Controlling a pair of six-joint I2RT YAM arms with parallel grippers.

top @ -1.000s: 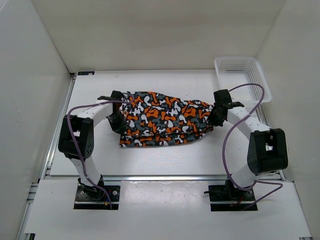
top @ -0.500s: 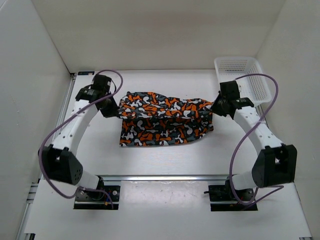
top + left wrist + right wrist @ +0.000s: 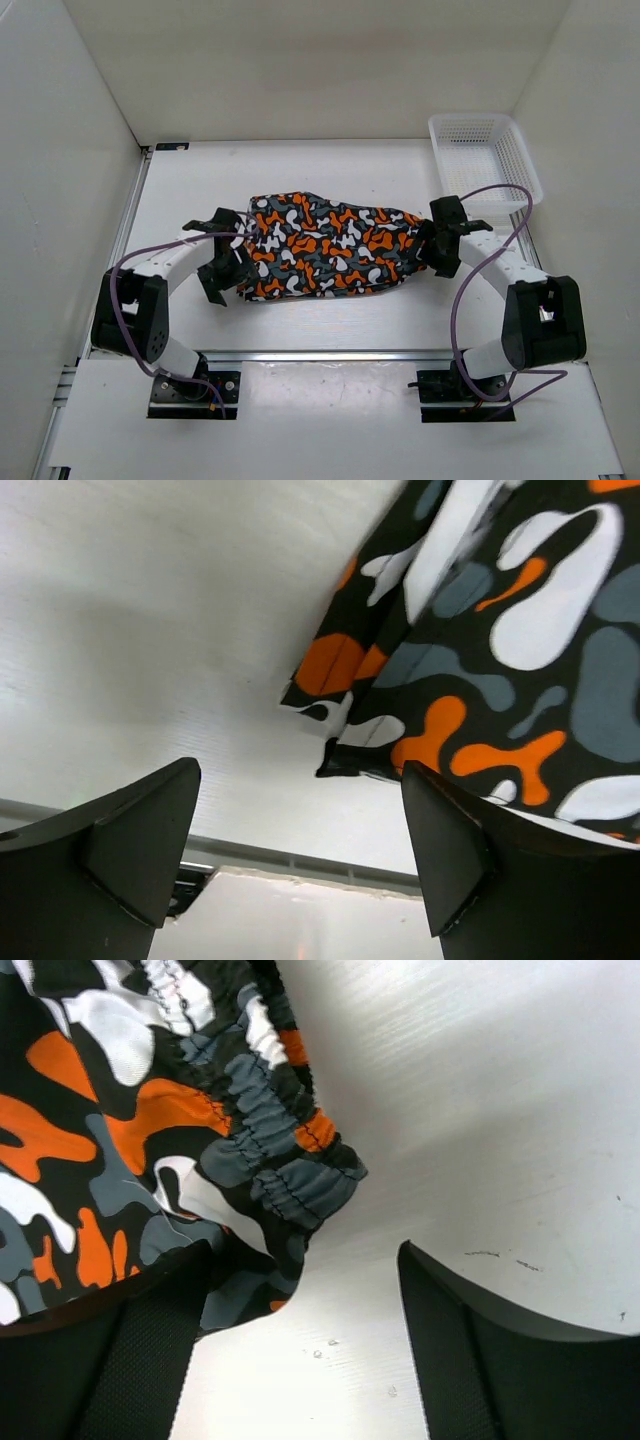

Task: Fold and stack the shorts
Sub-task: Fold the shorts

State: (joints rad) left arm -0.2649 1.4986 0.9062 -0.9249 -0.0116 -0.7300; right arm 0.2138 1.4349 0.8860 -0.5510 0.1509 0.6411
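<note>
both pincers, clamped on the garment's ends a second ago and carried toward the far edge in between, are now back nearer the arms and spread wide, and the fabric has dropped flat. the camouflage shorts (image 3: 330,250) lie doubled over across the middle of the table (image 3: 330,175), long side running left to right, with layered hems at the left end and the gathered waistband at the right. the left pincer (image 3: 222,258) sits just beside the left end, jaws wide and nothing between them; its wrist view shows bare table and the corner of the hems ahead. the right pincer (image 3: 440,245) stands just beside the waistband end, jaws likewise wide and free of cloth.

i judge that one fold has just been laid and released. the bundle is long, so the next move probably calls for a second fold, end over end: a fresh pinch through all layers at one end, carried over the other without dragging the lower layers askew.

the white mesh basket (image 3: 470,118) sits in the far right corner of the table, well apart from the shorts; no garment shows in it.
</note>
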